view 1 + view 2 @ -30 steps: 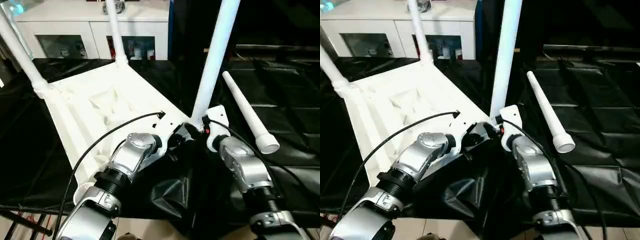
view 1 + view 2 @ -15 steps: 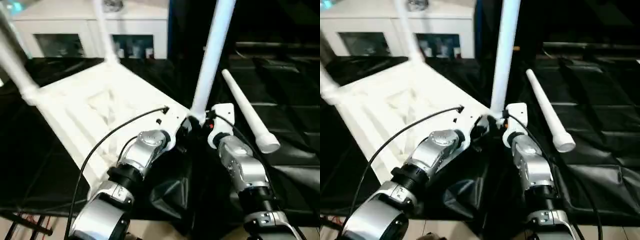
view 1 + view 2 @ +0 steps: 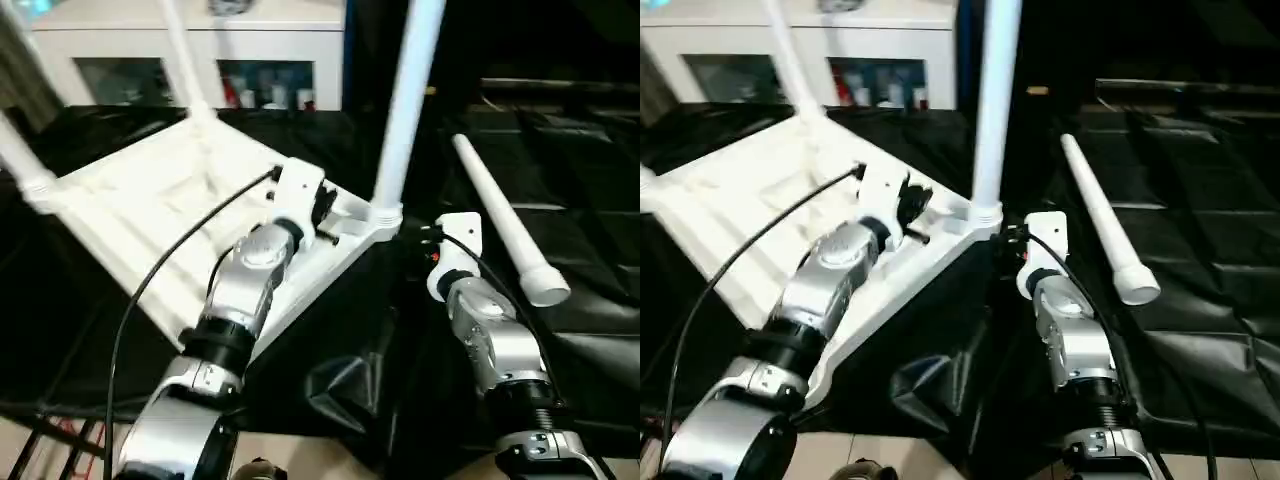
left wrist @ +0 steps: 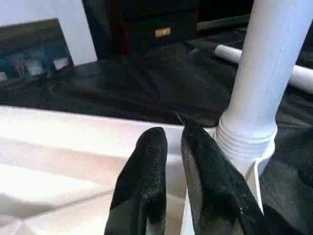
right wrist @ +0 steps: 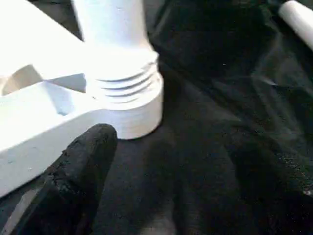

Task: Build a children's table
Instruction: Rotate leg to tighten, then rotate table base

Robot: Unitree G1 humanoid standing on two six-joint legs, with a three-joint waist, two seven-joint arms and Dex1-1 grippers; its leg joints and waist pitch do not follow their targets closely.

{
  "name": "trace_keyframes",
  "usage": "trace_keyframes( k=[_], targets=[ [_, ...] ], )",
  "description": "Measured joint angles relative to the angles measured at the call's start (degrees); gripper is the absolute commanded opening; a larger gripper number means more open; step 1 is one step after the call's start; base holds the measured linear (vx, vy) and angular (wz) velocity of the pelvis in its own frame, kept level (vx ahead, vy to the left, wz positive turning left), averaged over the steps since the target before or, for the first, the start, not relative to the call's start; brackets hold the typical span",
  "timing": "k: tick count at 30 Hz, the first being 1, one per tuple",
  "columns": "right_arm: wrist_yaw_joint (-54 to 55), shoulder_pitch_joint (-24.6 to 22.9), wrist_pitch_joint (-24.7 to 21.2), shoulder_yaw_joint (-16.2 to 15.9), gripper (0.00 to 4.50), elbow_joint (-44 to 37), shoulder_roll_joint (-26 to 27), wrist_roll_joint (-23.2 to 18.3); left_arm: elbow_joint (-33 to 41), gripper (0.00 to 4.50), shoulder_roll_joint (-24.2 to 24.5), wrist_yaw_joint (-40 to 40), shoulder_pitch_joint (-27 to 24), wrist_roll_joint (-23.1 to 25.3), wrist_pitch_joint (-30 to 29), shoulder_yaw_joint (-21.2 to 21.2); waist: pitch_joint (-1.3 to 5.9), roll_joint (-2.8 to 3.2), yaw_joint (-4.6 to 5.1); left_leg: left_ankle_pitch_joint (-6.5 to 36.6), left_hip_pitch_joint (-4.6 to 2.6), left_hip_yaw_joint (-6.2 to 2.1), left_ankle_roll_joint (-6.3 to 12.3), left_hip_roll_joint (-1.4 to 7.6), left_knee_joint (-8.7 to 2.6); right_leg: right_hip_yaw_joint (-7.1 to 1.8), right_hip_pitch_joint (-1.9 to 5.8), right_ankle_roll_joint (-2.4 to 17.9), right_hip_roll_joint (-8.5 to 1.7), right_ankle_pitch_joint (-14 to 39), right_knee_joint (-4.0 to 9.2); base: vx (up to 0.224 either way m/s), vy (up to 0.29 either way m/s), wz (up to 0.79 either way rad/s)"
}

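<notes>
Lying upside down on the black-draped work table, the white tabletop was seen with its ribbed underside facing up and one corner turned toward the robot. Three legs were seated upright in corner sockets: the near leg at the corner closest to the grippers, a far leg at the back corner, and a left leg at the left corner. The fourth leg was lying loose on the black cloth to the right, well apart from the tabletop, its wider end toward the robot.

The left gripper was held over the tabletop's rim just beside the near leg's socket; its fingers were set narrowly apart, with nothing seen between them. The right gripper was positioned beside the same socket on the cloth side; one black finger was seen close to the socket's ribbed collar, apart from it, and the jaws were spread wide and empty (no part was held).

Open black cloth was visible between the near corner and the loose leg. A white cabinet was seen beyond the table's far edge.
</notes>
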State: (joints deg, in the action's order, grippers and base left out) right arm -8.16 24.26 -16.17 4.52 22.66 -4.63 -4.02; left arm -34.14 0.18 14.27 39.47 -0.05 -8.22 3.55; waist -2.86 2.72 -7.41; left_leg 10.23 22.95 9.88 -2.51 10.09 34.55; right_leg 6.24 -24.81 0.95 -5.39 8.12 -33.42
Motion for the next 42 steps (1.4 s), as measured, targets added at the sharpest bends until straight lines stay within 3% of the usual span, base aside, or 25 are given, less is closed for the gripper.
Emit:
trace_keyframes(
  k=[2,4,5,8,11,15,19,23,27,31,34,37,42],
  targets=[
    [-0.07,0.10,-0.02,-0.39,3.92,0.08,0.06,0.17,1.55,0.91,0.19,-0.53,-1.01,0.54,-0.54,-0.04,0.02,-0.01,-0.08,0.00,-0.01,0.02,0.00,-0.01,0.04,-0.06,0.00,-0.05,0.00,-0.07,0.00,0.000,0.000,0.00],
    [-1.21,0.82,0.01,-3.06,3.92,0.77,0.92,1.41,17.85,1.11,4.23,-4.58,-11.08,5.00,-4.53,-2.06,0.03,-0.08,1.97,0.08,-0.06,0.18,-0.10,0.13,-0.09,-0.13,-0.03,-0.01,0.06,-0.11,-0.14,0.000,0.000,0.00],
    [-1.48,0.82,0.01,-3.55,3.92,1.07,0.92,1.72,22.10,1.11,5.68,-6.44,-14.13,6.65,-5.57,-4.06,0.01,-0.12,2.27,0.07,-0.05,0.11,-0.13,0.23,-0.10,0.01,-0.09,-0.01,0.12,-0.05,-0.19,0.000,0.000,0.00],
    [-1.99,0.96,0.01,-3.85,3.92,2.39,1.02,2.43,28.80,1.30,6.78,-12.82,-18.92,10.00,-6.17,-11.00,0.01,-0.11,1.90,0.03,-0.14,0.02,-0.17,0.50,-0.08,0.35,-0.09,0.03,0.22,0.00,-0.19,0.000,0.000,0.00],
    [-2.23,1.33,0.01,-5.01,3.92,2.53,2.47,2.48,31.93,1.59,5.53,-18.45,-21.22,11.66,-4.45,-14.53,0.02,-0.15,1.07,-0.05,-0.11,0.04,-0.28,0.55,0.04,0.42,0.05,0.04,0.19,-0.01,-0.15,0.000,0.000,0.00],
    [-2.35,2.23,0.01,-7.29,3.92,2.94,3.21,2.56,37.13,1.86,5.05,-25.94,-24.38,13.95,-4.39,-18.63,0.04,-0.22,0.83,-0.05,-0.07,0.03,-0.28,0.55,0.21,0.39,0.23,0.02,0.18,-0.02,-0.01,0.000,0.000,0.00],
    [-3.35,2.61,0.01,-7.96,3.92,4.12,2.49,3.80,41.32,1.86,4.92,-31.51,-26.23,14.76,-9.47,-24.22,0.05,-0.21,0.96,-0.03,-0.50,0.03,-0.29,0.55,0.11,0.41,0.67,0.01,0.18,-0.02,0.08,0.000,0.000,0.00],
    [-3.65,3.00,0.02,-8.32,3.92,5.18,2.35,3.92,40.79,1.86,3.22,-34.38,-27.93,14.61,-13.75,-28.47,0.02,-0.17,1.10,-0.03,-0.83,-0.02,-0.30,0.55,-0.08,0.54,1.00,-0.02,0.19,0.00,0.30,0.000,0.000,0.00],
    [-3.62,3.77,0.02,-8.34,3.92,5.61,2.11,3.90,39.83,1.86,2.26,-34.64,-28.49,12.36,-17.07,-29.69,0.01,-0.18,1.01,-0.03,-0.80,-0.05,-0.30,0.55,-0.08,0.56,1.03,-0.02,0.19,0.00,0.35,0.000,0.000,0.00],
    [-3.98,4.01,0.03,-8.33,3.92,5.86,2.14,3.90,39.71,1.86,-0.79,-32.50,-28.81,6.74,-23.10,-31.38,0.01,-0.17,1.05,-0.02,-0.78,-0.05,-0.30,0.53,-0.09,0.55,1.02,-0.02,0.19,0.00,0.36,0.000,0.000,0.00],
    [-4.54,4.82,0.21,-8.30,3.92,6.60,1.86,3.89,39.22,1.86,-0.34,-24.61,-31.24,3.21,-27.67,-28.66,0.00,-0.16,1.03,-0.02,-0.77,-0.05,-0.30,0.56,-0.11,0.57,0.97,-0.02,0.20,0.00,0.35,0.000,0.000,0.00],
    [-4.59,4.82,0.42,-8.11,3.92,6.74,1.31,3.87,41.43,1.86,3.49,-17.54,-33.27,1.83,-31.83,-25.22,-0.05,-0.04,0.77,-0.02,-0.79,-0.06,-0.30,0.54,-0.17,0.57,1.00,-0.03,0.19,0.01,0.36,0.000,0.000,0.00],
    [-4.62,4.83,0.49,-8.00,3.92,6.75,1.35,3.82,42.08,1.86,7.75,-10.37,-35.25,-0.30,-34.83,-20.80,-0.06,0.01,0.67,-0.02,-0.81,-0.07,-0.30,0.50,-0.15,0.54,1.04,-0.03,0.17,0.01,0.37,0.000,0.000,0.00]
  ],
)
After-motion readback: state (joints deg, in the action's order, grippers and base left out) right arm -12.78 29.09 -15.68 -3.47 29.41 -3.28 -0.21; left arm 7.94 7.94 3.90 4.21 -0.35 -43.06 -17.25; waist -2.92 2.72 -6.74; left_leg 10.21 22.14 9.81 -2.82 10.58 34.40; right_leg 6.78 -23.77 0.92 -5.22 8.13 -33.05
